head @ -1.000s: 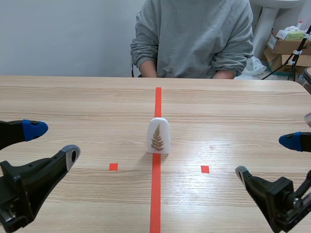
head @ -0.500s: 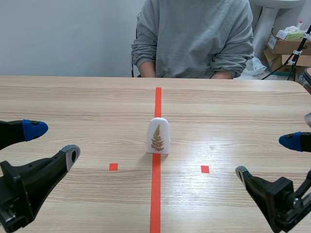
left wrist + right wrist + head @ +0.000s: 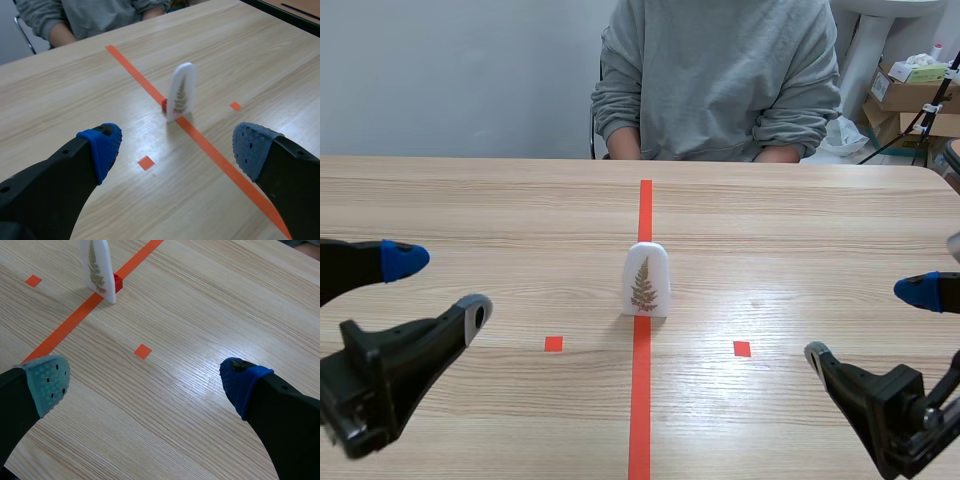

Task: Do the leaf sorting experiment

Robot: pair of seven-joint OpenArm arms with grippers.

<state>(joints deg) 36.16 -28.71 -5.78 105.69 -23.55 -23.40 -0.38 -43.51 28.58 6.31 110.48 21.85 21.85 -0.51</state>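
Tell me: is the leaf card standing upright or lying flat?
Upright. The card stands on its flat bottom edge, rounded top up, with a red block behind it.

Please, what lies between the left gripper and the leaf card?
Left wrist view: only bare wooden table and an orange-red tape square before the white arched fern-print card.

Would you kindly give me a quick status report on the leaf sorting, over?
Left gripper open, right gripper open, both empty. Leaf card upright on the centre tape line, untouched. Nothing in the way; person seated across.
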